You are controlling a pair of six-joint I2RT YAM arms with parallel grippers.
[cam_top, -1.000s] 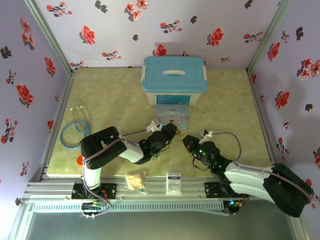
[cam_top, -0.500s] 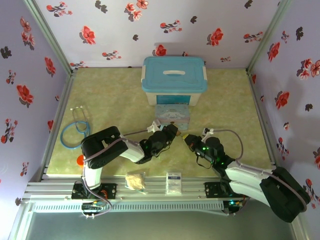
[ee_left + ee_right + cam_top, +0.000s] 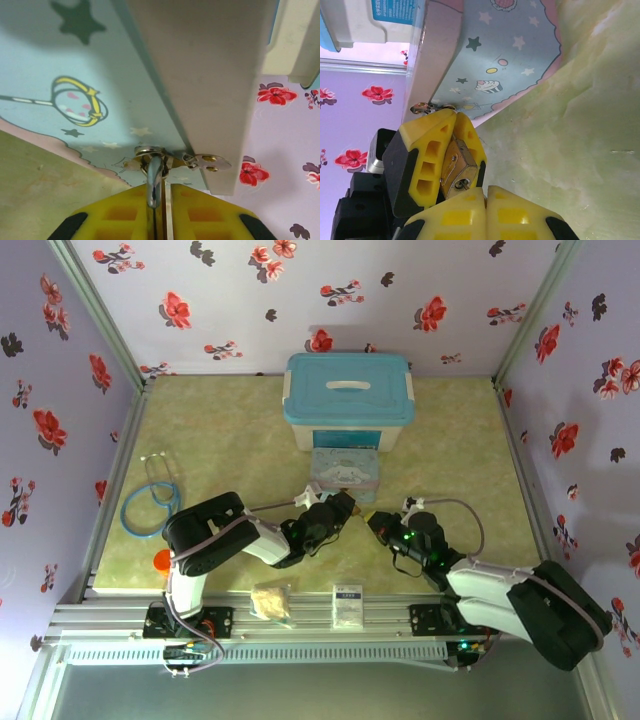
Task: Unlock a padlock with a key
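Note:
The brass padlock sits pinched between the yellow fingers of my left gripper, which is shut on it. In the left wrist view its silver shackle rises from my left gripper and passes through the metal hasp of the blue cartoon tin. My right gripper is shut on the key. Just its thin tip shows, entering the keyhole. In the top view both grippers meet just in front of the tin, with the right gripper to the right.
A large blue-lidded storage box stands behind the tin. A blue stethoscope lies at the left, with an orange object near it. A wrapped packet and a white card rest on the front rail.
My right arm's forearm and wrist have shifted slightly, while its gripper stays at the padlock. The left arm has barely moved.

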